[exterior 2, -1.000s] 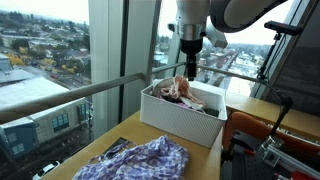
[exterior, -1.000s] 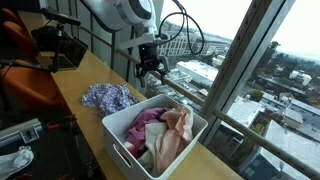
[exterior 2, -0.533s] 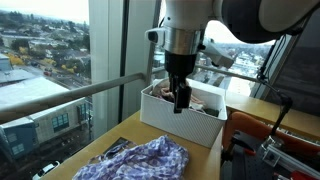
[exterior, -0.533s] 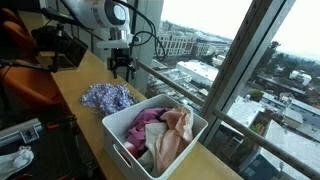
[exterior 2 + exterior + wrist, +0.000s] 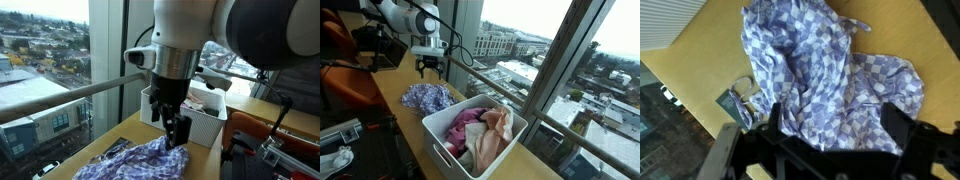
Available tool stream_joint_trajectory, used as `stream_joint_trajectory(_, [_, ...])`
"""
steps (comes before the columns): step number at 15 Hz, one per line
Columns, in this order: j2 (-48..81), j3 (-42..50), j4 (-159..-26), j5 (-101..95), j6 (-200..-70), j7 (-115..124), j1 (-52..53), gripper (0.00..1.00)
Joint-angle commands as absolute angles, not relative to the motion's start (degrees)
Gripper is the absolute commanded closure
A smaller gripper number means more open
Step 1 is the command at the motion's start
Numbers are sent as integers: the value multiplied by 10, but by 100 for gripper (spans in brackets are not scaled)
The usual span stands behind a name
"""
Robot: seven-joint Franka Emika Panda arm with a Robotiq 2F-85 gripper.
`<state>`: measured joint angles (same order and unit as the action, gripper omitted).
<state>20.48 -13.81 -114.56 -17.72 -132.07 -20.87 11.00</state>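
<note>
**Now over the checked cloth**

Since a second ago the gripper (image 5: 430, 68) has swung away from the white bin (image 5: 438, 142) of clothes (image 5: 485, 130). It hangs, jaws wide and empty, just above the crumpled checked cloth (image 5: 425, 96) on the wooden table (image 5: 392, 75) (window side). A small dark item (image 5: 735, 104) lies beside the cloth, its markings too blurred to read.
</note>
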Motion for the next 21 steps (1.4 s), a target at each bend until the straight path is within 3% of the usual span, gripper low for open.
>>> stream_joint_trajectory(1, [273, -148, -1097, -152, -1335, -276, 107, 0])
stream_joint_trajectory(12, [480, -150, -1004, -138, -1335, -338, 91, 0])
stream_joint_trajectory(13, [488, -150, -1003, -138, -1335, -338, 88, 25])
stream_joint_trajectory(15, [492, -149, -1005, -138, -1336, -337, 82, 34])
stream_joint_trajectory(21, [414, -142, -1063, -139, -1335, -329, 52, 79])
